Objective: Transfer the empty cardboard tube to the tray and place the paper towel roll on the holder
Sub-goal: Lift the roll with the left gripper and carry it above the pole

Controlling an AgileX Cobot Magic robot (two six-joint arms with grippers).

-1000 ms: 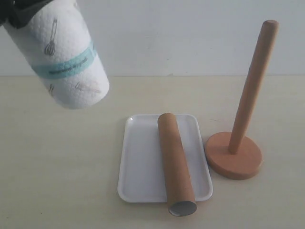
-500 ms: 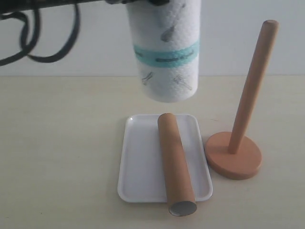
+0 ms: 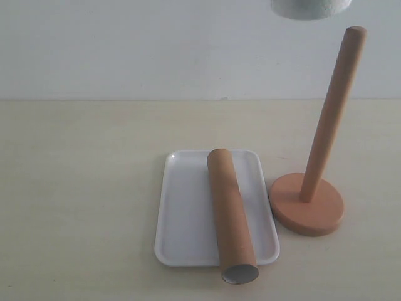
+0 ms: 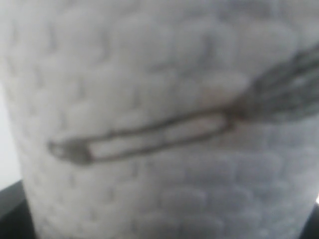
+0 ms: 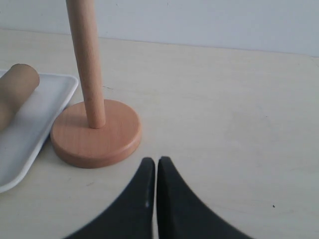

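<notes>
While one paper towel roll (image 3: 310,7) hangs high, just left of the pole tip of the one holder (image 3: 322,125), carried by the left gripper, one tray (image 3: 185,213) holds one empty cardboard tube (image 3: 230,213). The right gripper (image 5: 152,164) is pinched together, empty.

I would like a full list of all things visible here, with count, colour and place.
table: 1, pale beige
tray: 1, white, on the table
cardboard tube: 1, brown, lying along the tray
holder: 1, reddish-brown wood, upright beside the tray
paper towel roll: 1, white with utensil drawings, in the air near the holder's tip
right pincer: 1, black, shut, empty, near the holder's base
left pincer: 1, above the top edge of the exterior view, holding the roll
</notes>
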